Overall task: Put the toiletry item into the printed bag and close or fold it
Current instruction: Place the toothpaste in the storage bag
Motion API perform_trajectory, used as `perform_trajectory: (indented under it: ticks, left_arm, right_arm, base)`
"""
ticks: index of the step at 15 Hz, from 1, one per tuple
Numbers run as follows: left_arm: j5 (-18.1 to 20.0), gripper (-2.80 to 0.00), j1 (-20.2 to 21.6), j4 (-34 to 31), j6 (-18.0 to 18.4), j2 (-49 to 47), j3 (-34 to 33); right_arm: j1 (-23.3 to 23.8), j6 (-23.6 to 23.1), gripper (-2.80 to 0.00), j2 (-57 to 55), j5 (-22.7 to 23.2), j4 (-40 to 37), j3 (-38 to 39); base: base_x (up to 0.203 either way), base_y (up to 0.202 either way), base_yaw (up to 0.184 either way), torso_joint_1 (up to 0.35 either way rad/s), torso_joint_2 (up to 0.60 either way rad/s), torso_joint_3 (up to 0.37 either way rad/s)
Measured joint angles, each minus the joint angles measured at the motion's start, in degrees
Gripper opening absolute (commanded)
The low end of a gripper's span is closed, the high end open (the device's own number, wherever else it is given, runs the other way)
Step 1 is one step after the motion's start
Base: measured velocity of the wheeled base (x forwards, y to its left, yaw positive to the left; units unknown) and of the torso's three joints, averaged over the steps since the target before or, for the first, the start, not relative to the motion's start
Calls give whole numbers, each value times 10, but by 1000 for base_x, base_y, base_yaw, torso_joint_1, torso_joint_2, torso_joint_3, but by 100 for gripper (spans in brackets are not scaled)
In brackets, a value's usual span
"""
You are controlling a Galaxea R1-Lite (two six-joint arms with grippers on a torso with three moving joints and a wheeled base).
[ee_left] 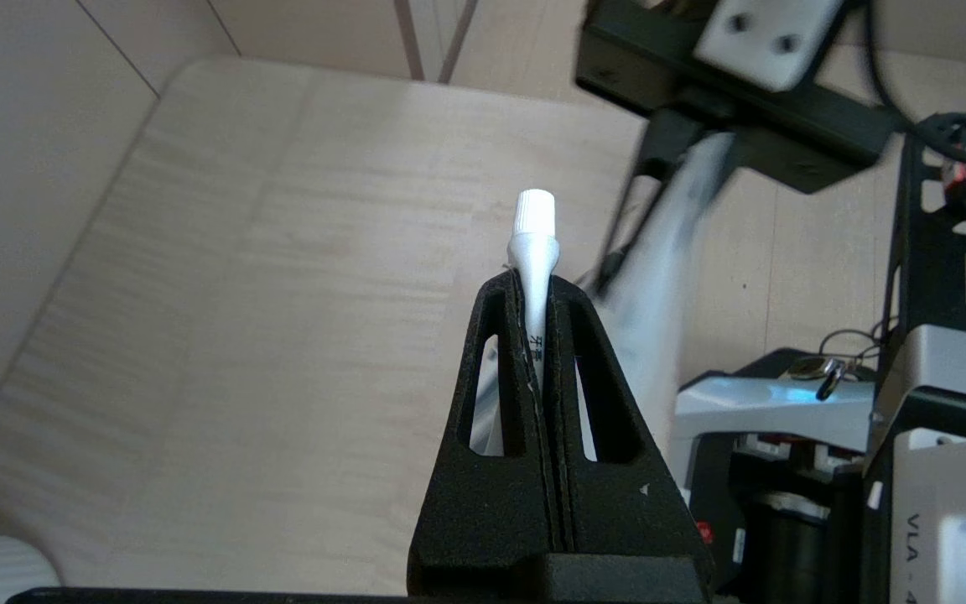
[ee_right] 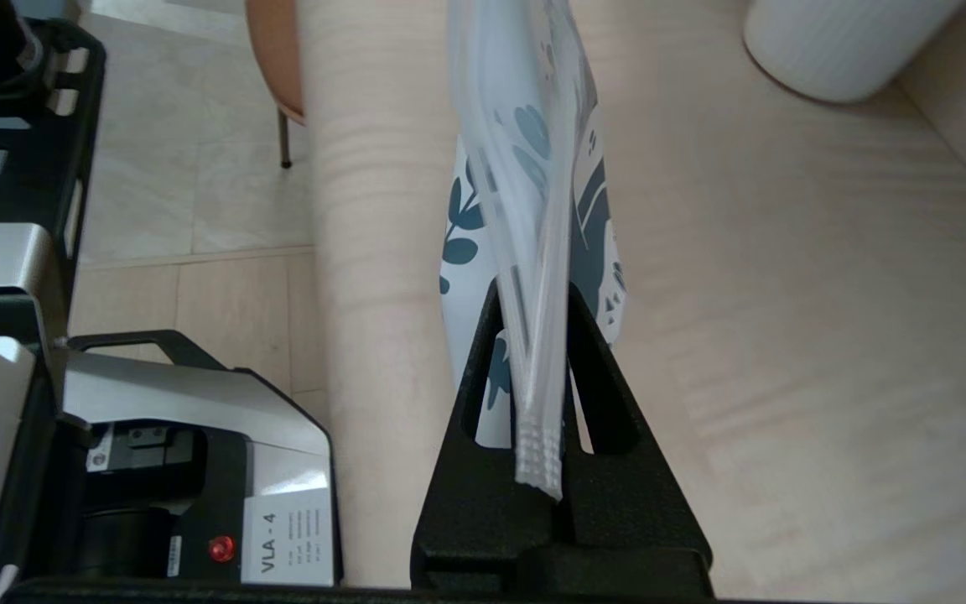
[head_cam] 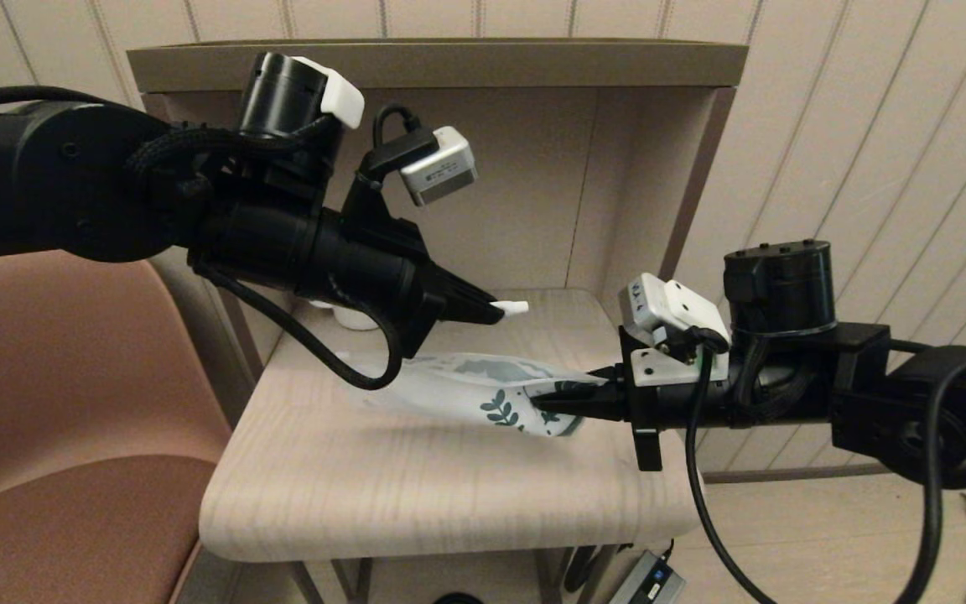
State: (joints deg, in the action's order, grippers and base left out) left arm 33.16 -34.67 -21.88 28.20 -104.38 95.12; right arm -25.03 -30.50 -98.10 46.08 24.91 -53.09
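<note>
My left gripper (head_cam: 495, 311) (ee_left: 536, 281) is shut on the toiletry item (head_cam: 512, 307) (ee_left: 532, 243), a small white tube whose capped end sticks out past the fingertips. It hangs above the shelf, a little above and behind the printed bag. The printed bag (head_cam: 483, 390) (ee_right: 533, 184), white with teal leaves, is lifted off the shelf at its right end. There my right gripper (head_cam: 543, 404) (ee_right: 533, 289) is shut on its ribbed zip edge. The bag's left end droops toward the shelf. In the left wrist view the bag (ee_left: 659, 268) shows beyond the tube.
The pale wooden shelf (head_cam: 416, 486) sits inside a cabinet with back and side walls close by. A white ribbed mug (ee_right: 835, 42) (head_cam: 355, 320) stands at the back left, mostly behind my left arm. A brown chair (head_cam: 55, 419) is at the left.
</note>
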Motion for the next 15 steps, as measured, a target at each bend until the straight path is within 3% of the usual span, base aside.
perform_trajectory:
  ticks: [8,15]
  left_arm:
    - [-1,-280,-10,-18,24,29,-61]
    - [-5,-280,-11,-13,25,8,-63]
  right_arm:
    - [7,1,-280,-10,0,-2,-7]
    - [5,3,-280,-9,0,-2,-7]
  base:
    - [0,0,0,0,0,0]
    - [0,0,0,0,0,0]
